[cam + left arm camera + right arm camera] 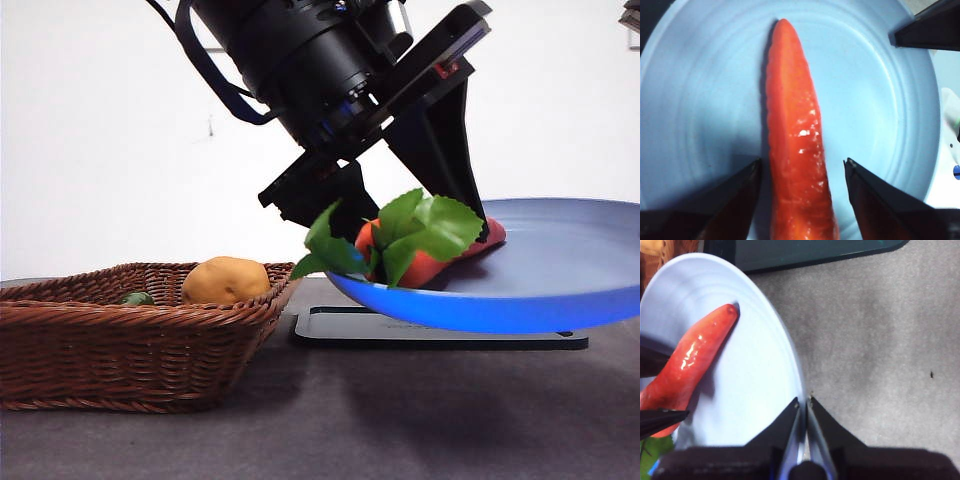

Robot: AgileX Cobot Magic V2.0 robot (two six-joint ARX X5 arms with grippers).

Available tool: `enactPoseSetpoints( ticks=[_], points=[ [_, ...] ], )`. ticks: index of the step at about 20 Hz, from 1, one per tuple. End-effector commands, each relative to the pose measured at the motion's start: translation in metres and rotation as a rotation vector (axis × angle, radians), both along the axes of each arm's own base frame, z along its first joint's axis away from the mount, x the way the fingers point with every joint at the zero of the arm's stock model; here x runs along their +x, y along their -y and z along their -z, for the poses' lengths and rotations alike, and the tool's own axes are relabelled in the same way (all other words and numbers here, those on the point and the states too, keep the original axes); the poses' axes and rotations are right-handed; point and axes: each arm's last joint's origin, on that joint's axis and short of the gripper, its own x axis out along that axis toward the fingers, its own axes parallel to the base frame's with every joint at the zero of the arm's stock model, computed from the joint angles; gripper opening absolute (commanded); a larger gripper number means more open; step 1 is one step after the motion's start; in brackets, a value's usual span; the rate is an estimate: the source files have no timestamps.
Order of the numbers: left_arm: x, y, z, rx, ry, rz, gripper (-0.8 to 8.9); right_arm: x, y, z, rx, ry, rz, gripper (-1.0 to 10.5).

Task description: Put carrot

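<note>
The carrot [432, 266], red-orange with green leaves at its thick end, lies on a light blue plate [565, 270] that hangs above the table. In the left wrist view the carrot [795, 130] runs lengthwise between the jaws of my left gripper [802, 162], which stands open with a jaw on each side of it. That gripper [400, 215] comes down from above onto the plate's left part. My right gripper [803, 402] is shut on the plate's rim [790, 370] and holds the plate up. The carrot [695, 355] also shows there.
A brown wicker basket [130, 340] stands at the left with a round orange-brown lump [225, 280] and a small green item [137, 298] in it. A flat black mat [440, 335] lies on the grey table under the plate.
</note>
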Motion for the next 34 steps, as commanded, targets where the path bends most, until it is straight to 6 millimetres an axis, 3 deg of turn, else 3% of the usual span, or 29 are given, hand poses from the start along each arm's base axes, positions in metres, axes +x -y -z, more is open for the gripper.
enactPoseSetpoints(
  ticks=[1, 4, 8, 12, 15, 20, 23, 27, 30, 34],
  points=[
    [-0.005, -0.001, -0.016, -0.029, 0.033, 0.014, 2.98, 0.006, -0.002, 0.004, 0.004, -0.033, 0.003, 0.1],
    [-0.018, -0.018, -0.051, -0.085, 0.086, 0.008, 2.97, 0.019, -0.003, 0.018, -0.018, -0.123, 0.005, 0.1],
    [-0.040, -0.056, -0.100, -0.138, 0.203, -0.056, 2.97, 0.051, -0.003, 0.023, -0.028, -0.133, 0.013, 0.1],
    [-0.070, -0.101, -0.139, -0.155, 0.354, -0.177, 2.97, 0.101, 0.000, 0.016, -0.028, -0.090, 0.040, 0.1],
    [-0.090, -0.131, -0.158, -0.170, 0.443, -0.258, 2.97, 0.143, 0.002, 0.013, -0.029, -0.066, 0.058, 0.1],
    [-0.109, -0.157, -0.171, -0.188, 0.515, -0.330, 2.97, 0.204, -0.002, 0.032, -0.037, -0.075, 0.059, 0.1],
    [-0.110, -0.158, -0.170, -0.180, 0.510, -0.328, 2.97, 0.222, -0.005, 0.048, -0.023, -0.096, 0.051, 0.1],
    [-0.110, -0.159, -0.169, -0.167, 0.502, -0.325, 2.97, 0.226, -0.004, 0.059, -0.050, -0.112, 0.065, 0.3],
    [-0.110, -0.159, -0.168, -0.163, 0.500, -0.324, 2.96, 0.226, -0.002, 0.061, -0.046, -0.128, 0.071, 1.7],
    [-0.105, -0.154, -0.169, -0.135, 0.564, -0.313, 2.96, 0.222, -0.002, 0.045, -0.037, -0.090, 0.066, 1.9]
  ],
)
